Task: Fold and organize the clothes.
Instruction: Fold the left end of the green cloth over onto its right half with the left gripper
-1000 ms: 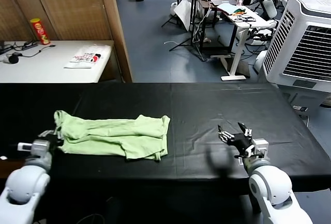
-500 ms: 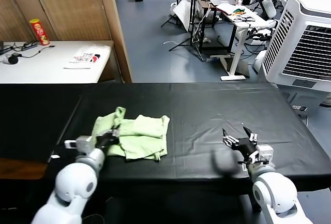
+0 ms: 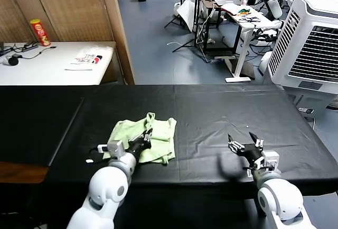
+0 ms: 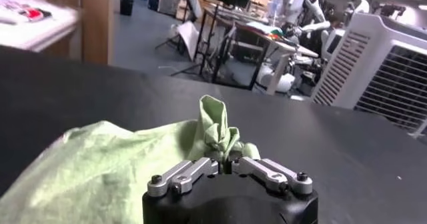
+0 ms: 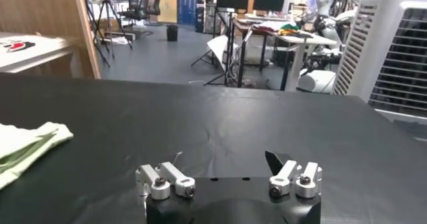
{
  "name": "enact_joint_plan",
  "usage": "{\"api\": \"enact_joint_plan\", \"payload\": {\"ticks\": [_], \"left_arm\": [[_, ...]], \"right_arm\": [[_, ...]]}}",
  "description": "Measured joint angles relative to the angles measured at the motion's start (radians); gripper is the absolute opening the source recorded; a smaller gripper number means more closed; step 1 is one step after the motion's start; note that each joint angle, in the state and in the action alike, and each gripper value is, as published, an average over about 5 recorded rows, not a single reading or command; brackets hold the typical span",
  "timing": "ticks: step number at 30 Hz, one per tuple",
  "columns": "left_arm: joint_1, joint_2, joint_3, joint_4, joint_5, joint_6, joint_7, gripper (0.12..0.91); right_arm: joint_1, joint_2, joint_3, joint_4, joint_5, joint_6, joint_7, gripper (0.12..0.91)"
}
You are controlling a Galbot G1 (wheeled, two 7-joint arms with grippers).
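The pale green shirt (image 3: 149, 136) lies bunched and partly folded over itself on the black table (image 3: 211, 112), left of the table's middle and near its front edge, with one pinched fold of thin fabric standing up in a crumpled peak (image 4: 217, 129) above the flatter rest.

The left gripper (image 4: 228, 166) has its fingers (image 4: 193, 170) closed on a bunched fold of the light-green shirt (image 4: 100, 165), which stands up just beyond them. The rest of the shirt lies spread on the black bench (image 4: 347, 145) beside the gripper.
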Motion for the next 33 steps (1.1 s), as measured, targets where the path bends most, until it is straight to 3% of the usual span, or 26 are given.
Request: {"api": "enact_joint_plan", "payload": {"ticks": [9,21,24,30,33], "left_arm": [[-0.004,-0.002,0.000,-0.026,0.027,-0.011,0.007,0.179],[-0.010,-0.046,0.033,0.025,0.071,-0.058,0.055,0.185],[-0.015,-0.066,0.041,0.049,0.049,-0.061,0.056,0.271],[-0.024,-0.107,0.035,0.056,-0.086,-0.034,0.024,0.596],[-0.018,-0.108,0.022,0.039,-0.103,-0.039,0.034,0.733]], "right_arm": [[0.001,0.001,-0.003,-0.003,-0.002,0.000,-0.001,0.798],[0.000,0.005,-0.006,-0.005,-0.008,0.001,-0.010,0.798],[0.007,0.000,-0.012,-0.009,-0.008,0.008,-0.020,0.798],[0.033,-0.011,-0.048,-0.027,0.004,0.026,-0.057,0.798],[0.057,-0.019,-0.081,-0.039,0.021,0.034,-0.081,0.798]]}}
